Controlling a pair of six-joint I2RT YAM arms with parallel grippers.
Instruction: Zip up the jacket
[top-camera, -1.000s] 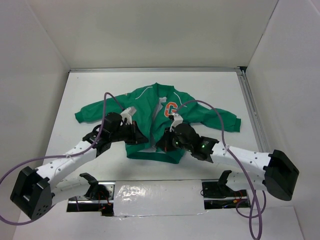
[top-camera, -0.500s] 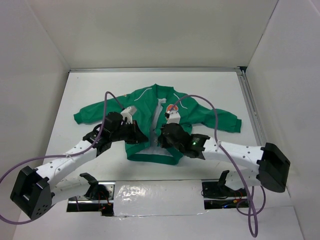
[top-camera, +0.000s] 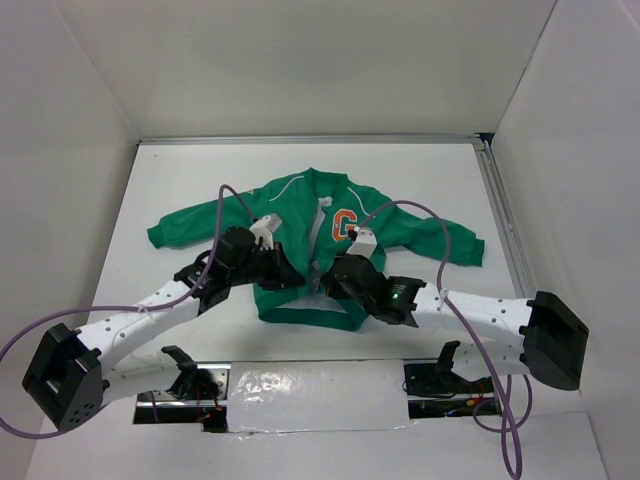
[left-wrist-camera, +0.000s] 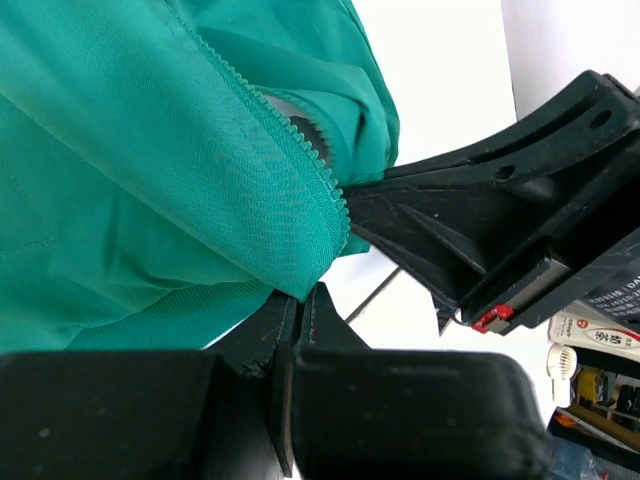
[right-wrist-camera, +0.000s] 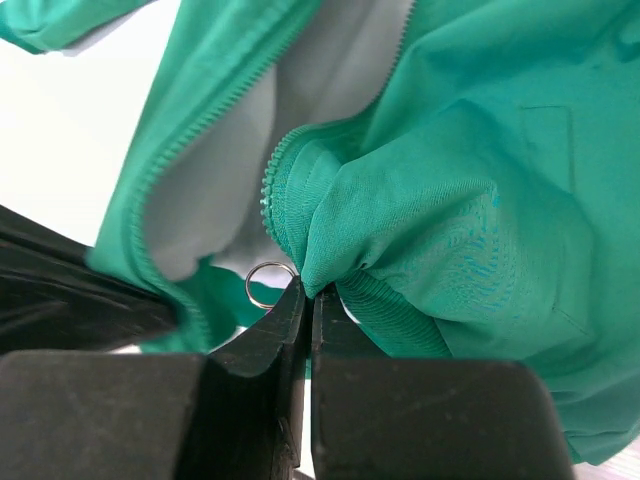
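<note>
The green jacket (top-camera: 300, 215) lies front-up in the middle of the table, its front open and white lining showing, with an orange "G" patch (top-camera: 344, 223). My left gripper (top-camera: 292, 277) is shut on the jacket's left front edge near the hem; in the left wrist view the jaws pinch the green fabric (left-wrist-camera: 150, 200) at the zipper teeth (left-wrist-camera: 285, 165). My right gripper (top-camera: 328, 286) is shut on the right front edge at the ribbed hem (right-wrist-camera: 400, 320). A small metal pull ring (right-wrist-camera: 270, 284) hangs just left of the right fingertips (right-wrist-camera: 292, 312).
White walls enclose the table on three sides, with a metal rail (top-camera: 500, 220) along the right edge. Purple cables (top-camera: 420, 215) loop over the jacket's sleeves. The arm bases and a foil strip (top-camera: 310, 385) sit at the near edge.
My right gripper has turned almost in place at the jacket front near the hem, uncovering the "G" patch. My left gripper moved slightly right, and the two now sit close together at the bottom opening.
</note>
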